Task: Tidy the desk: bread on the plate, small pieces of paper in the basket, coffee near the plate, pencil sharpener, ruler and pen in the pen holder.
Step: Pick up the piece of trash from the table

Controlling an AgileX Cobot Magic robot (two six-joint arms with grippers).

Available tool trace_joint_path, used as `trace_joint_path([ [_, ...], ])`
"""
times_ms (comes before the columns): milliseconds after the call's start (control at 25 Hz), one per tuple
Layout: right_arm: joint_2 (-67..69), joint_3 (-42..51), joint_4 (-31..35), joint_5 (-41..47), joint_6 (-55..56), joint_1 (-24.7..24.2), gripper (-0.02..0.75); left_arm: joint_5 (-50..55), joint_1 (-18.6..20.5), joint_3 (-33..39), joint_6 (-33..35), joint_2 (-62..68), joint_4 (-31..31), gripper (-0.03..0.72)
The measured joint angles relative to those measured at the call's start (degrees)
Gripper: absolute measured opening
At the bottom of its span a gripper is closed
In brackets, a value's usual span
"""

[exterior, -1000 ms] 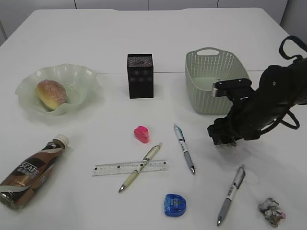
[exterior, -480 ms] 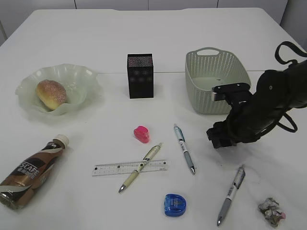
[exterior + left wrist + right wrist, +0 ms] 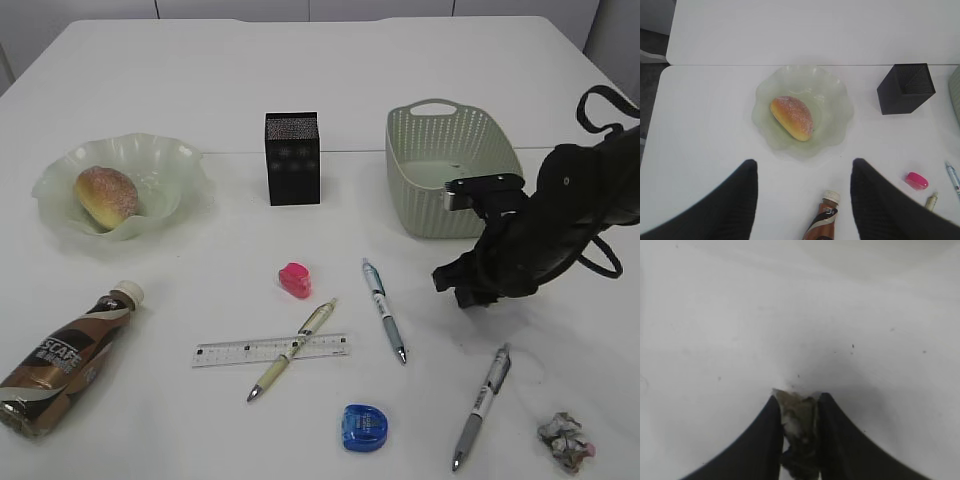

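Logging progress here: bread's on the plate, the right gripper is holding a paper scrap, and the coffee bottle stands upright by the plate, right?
Not quite: the coffee bottle lies on its side, as the exterior view shows. The bread is on the plate, and the right gripper does pinch a paper scrap.

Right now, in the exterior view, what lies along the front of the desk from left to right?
Coffee bottle → ruler → blue sharpener → grey pen → crumpled paper.
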Motion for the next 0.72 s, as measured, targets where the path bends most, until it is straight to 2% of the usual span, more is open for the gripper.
trace_joint_path([
  [160, -0.6, 0.0, 1.3, 1.6, 0.1, 0.0, 0.079, 0.0, 0.0, 0.0, 0.0, 0.0, 0.1, 0.433],
  [280, -3.1, 0.1, 1.5, 2.7, 0.9, 0.0, 0.026, 0.0, 0.0, 0.0, 0.0, 0.0, 0.4, 0.433],
  [720, -10.4, 0.1, 1.6, 16.8, 2.6, -0.1, 0.018, 0.0, 0.0, 0.0, 0.0, 0.0, 0.9, 0.433],
])
